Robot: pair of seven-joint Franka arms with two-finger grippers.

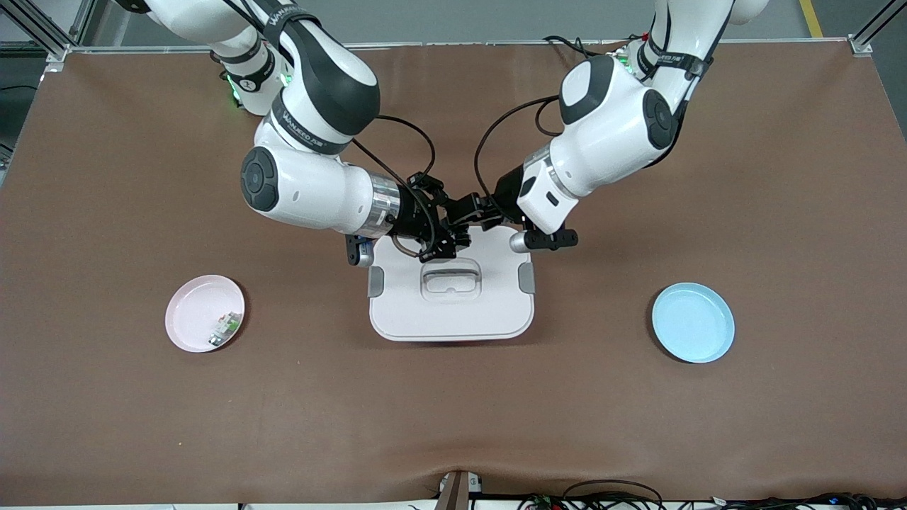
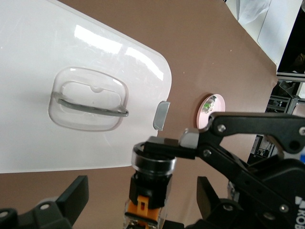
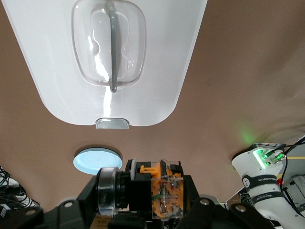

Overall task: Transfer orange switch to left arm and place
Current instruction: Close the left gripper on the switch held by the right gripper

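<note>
**Mid-air handoff over the box: right tool holds, left tool waits wide**

Front view: both arms reach in from their bases and meet above the edge of the box (image 1: pixel 451 297) that lies farther from the camera. The right tool (image 1: pixel 453 228) and the left tool (image 1: pixel 476 210) nearly touch there. Meeting above the lid, not at tabletop height, looks deliberate: the box stands between the pink plate (image 1: pixel 193 333) and the blue plate (image 1: pixel 693 322), so the part has to travel over it. A small green-and-white component (image 1: pixel 225 327) remains on the pink plate.

Left wrist view: the right tool (image 2: pixel 164 151) is clamped on the orange switch (image 2: pixel 151 183), presenting it between the left tool's fingers (image 2: pixel 74 193), which stand wide to either side without touching it. Box lid and handle show below.

Right wrist view: the orange switch (image 3: pixel 150 191) sits gripped in the right tool's own jaws, above the tabletop beside the box (image 3: pixel 157 57). Judgement: transfer not yet made; next, the left tool must close before the right lets go.
</note>
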